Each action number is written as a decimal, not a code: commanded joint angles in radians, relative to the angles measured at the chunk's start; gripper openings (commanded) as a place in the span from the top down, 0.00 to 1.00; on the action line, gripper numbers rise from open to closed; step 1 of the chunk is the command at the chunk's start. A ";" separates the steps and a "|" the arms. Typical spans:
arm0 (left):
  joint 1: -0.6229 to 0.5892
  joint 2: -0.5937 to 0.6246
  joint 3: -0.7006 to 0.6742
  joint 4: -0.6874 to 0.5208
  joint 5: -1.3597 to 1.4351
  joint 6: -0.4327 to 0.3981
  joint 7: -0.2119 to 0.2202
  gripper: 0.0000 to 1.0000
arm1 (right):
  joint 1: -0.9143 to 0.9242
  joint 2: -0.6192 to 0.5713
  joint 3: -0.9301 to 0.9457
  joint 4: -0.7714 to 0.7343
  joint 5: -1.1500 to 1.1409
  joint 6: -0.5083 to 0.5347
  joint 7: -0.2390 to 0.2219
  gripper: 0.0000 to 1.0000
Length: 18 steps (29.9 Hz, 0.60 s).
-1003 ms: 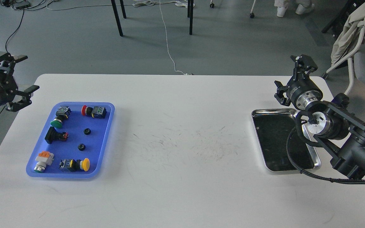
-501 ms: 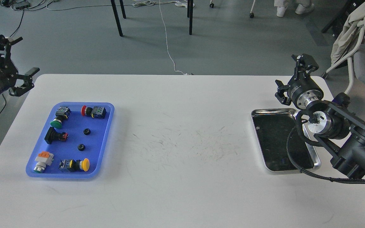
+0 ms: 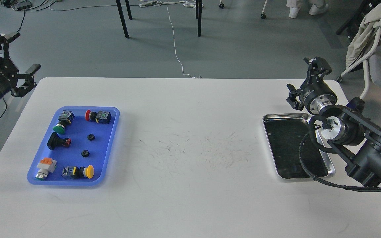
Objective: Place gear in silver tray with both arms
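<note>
1. The silver tray (image 3: pixel 271 118) lies empty by the bench's right edge; nothing is delivered.
2. Two small black gears (image 3: pixel 91 137) sit in the blue tray (image 3: pixel 111 145) near the left edge.
3. The left gripper (image 3: pixel 16 55) hangs spread beyond the far-left corner (empty); the right gripper (image 3: pixel 304 76) is also spread and empty above the silver tray's far end.

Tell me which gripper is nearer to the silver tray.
The right gripper. It hangs just beyond the far edge of the silver tray, near its far right corner. The left gripper is across the table, off its far left corner, beyond the blue tray.
</note>
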 commanded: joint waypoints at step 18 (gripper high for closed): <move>-0.108 0.133 -0.001 -0.237 0.601 0.147 -0.003 0.01 | -0.010 -0.012 -0.003 0.004 0.000 0.000 0.000 0.01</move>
